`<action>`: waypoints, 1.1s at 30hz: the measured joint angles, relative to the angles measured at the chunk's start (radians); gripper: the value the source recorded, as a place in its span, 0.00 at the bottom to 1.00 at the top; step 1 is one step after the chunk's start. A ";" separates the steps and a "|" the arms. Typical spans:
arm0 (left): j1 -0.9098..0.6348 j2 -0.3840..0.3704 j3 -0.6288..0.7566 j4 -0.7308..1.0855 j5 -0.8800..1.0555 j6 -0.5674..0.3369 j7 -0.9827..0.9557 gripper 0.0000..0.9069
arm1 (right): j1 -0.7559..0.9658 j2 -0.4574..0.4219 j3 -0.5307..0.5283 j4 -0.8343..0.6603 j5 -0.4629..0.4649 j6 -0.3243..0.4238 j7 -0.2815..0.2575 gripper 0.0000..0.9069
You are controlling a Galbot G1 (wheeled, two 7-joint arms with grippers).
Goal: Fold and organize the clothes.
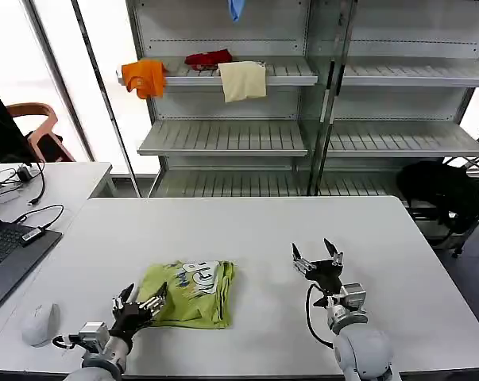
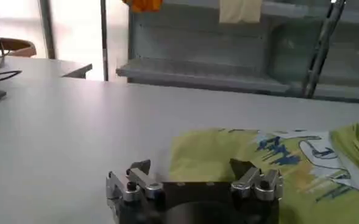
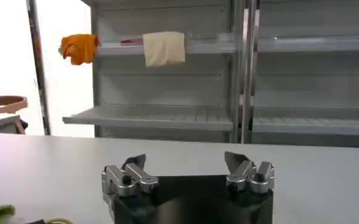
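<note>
The lime T-shirt lies folded into a compact rectangle on the near-left part of the white table, white graphic up. The left gripper, jaws spread and empty, sits at its near-left corner; the right gripper, also wide open and empty, hovers well right. The left wrist view shows the print's blue lettering.

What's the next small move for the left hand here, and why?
Probably ease the left hand forward and close on the near left edge of the T-shirt. The shirt lies folded into a rough square on the table, and the left hand is open right at that edge, while the right hand is open over bare table, apart from it.
</note>
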 measured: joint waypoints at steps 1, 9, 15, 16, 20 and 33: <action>0.000 0.000 0.001 0.003 0.000 -0.001 0.000 0.81 | 0.000 0.001 0.000 -0.001 0.000 0.000 0.001 1.00; 0.000 -0.001 0.003 0.021 -0.026 -0.011 0.009 0.27 | 0.004 0.005 0.000 -0.005 -0.001 0.000 0.005 1.00; 0.003 -0.005 0.001 0.035 -0.061 -0.029 0.020 0.02 | 0.005 0.006 -0.001 -0.006 -0.004 -0.001 0.006 1.00; 0.003 -0.006 0.001 0.038 -0.067 -0.031 0.022 0.02 | 0.006 0.007 -0.001 -0.007 -0.004 -0.001 0.007 1.00; 0.001 -0.008 0.000 0.045 -0.093 -0.042 0.027 0.02 | 0.007 0.007 -0.002 -0.007 -0.005 -0.002 0.007 1.00; 0.000 -0.005 -0.001 0.061 -0.128 -0.099 0.042 0.00 | 0.007 0.007 0.001 -0.002 -0.005 -0.003 0.009 1.00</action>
